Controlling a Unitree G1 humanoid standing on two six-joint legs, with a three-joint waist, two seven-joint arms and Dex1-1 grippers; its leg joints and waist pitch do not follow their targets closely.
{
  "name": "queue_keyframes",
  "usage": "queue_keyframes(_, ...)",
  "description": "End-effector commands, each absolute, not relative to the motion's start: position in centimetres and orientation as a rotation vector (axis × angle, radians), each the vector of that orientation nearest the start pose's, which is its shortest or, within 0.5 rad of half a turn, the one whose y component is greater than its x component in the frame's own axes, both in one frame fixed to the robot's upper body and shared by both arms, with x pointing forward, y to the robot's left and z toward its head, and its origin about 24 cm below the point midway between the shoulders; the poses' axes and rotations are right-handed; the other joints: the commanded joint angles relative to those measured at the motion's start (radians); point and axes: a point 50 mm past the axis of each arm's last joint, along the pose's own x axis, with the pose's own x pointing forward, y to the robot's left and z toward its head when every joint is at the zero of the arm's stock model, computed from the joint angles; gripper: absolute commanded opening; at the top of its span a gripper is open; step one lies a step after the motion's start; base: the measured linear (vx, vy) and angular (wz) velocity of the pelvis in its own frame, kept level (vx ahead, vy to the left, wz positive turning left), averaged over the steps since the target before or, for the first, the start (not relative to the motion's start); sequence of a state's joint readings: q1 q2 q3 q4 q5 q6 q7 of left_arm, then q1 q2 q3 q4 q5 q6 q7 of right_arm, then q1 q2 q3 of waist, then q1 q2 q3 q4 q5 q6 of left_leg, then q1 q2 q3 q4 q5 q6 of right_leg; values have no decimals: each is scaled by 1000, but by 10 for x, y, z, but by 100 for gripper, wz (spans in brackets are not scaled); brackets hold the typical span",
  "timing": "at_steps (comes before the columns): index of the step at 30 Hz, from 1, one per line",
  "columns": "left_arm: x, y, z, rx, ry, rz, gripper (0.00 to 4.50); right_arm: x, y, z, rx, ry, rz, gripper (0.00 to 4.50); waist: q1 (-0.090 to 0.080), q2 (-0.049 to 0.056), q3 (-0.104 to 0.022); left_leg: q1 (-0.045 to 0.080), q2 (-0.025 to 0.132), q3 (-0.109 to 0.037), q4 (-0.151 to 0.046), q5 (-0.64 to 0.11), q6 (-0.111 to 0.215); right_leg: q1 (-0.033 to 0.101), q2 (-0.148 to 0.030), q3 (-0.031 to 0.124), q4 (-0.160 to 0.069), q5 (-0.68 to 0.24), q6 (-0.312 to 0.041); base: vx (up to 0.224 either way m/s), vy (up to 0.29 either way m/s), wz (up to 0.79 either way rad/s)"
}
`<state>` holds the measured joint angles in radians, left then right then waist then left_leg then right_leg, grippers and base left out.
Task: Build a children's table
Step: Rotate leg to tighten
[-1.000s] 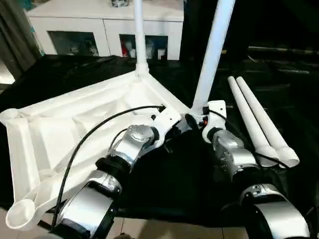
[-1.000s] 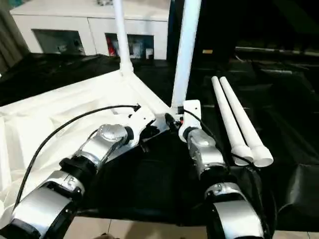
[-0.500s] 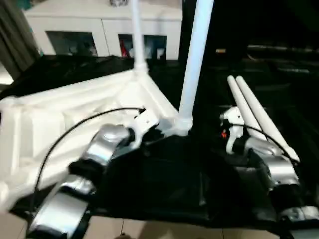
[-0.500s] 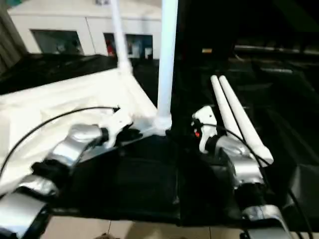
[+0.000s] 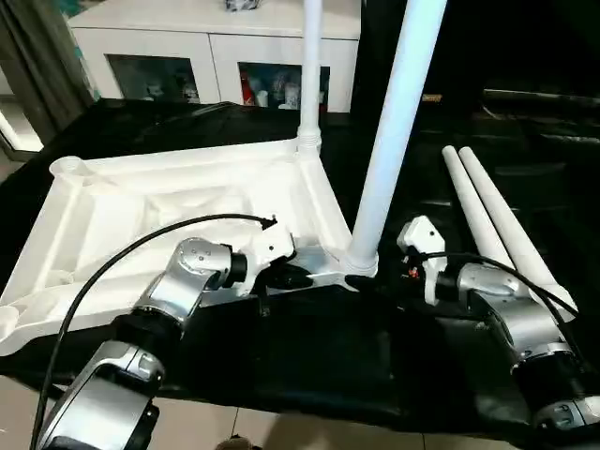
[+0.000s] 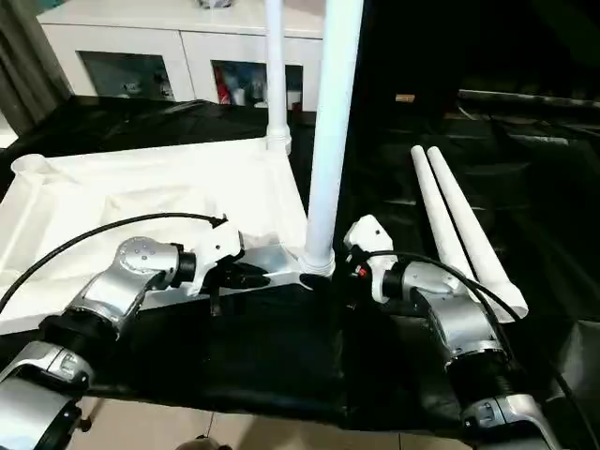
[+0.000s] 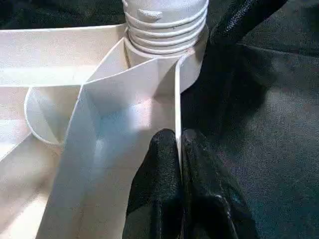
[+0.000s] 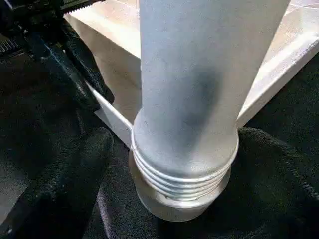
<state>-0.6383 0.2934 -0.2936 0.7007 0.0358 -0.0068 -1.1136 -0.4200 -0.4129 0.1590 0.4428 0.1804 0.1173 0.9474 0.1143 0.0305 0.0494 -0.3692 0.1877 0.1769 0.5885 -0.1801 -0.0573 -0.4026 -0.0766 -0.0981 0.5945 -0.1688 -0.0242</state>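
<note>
Both forearms are built of rounded, brushed-silver segments joined by black rings, shiny enough to catch the room light. The left forearm [image 5: 178,295] ends in a round silver wrist joint, then a white angular housing that carries the left gripper [image 7: 179,149], whose two fingers [image 7: 157,174] are matte black with a pebbled, rubbery surface. A thin black cable loops from the white housing back along the arm. The right forearm [image 5: 511,314] wears a similar white housing with small red marks and its own black cable.

Bright white plastic — dark, sharp surroundings
</note>
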Motion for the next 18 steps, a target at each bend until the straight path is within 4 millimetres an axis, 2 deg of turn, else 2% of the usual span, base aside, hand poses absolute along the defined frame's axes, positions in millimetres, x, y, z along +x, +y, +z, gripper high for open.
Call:
queue_keyframes(1, 322, 104, 55, 403, 319, -1361, 0, 307, -165, 54, -200, 276, 1008, 426, -2, -11, -66, 9, 49, -13, -66, -196, 61, 54, -82, 57, -75, -265, -181, 0, 0, 0)
queue_keyframes(4, 321, 104, 55, 400, 322, -1365, 0, 306, -164, 54, -199, 271, 1018, 426, -2, -11, -66, 9, 49, -13, -65, -191, 65, 54, -82, 56, -74, -253, -187, 0, 0, 0)
queue_keyframes(8, 320, 105, 53, 400, 329, -1370, 0, 305, -162, 53, -185, 269, 1029, 426, -3, -12, -65, 8, 48, -13, -66, -204, 64, 54, -82, 55, -78, -283, -177, 0, 0, 0)
queue_keyframes(15, 319, 104, 54, 401, 334, -1372, 0, 305, -160, 51, -178, 269, 1035, 355, -2, -12, -67, 8, 48, -14, -65, -190, 63, 55, -82, 56, -74, -265, -180, 0, 0, 0)
queue_keyframes(18, 319, 105, 54, 401, 337, -1373, 0, 304, -159, 50, -177, 269, 1037, 344, -3, -11, -67, 8, 48, -13, -65, -188, 65, 55, -81, 56, -74, -258, -183, 0, 0, 0)
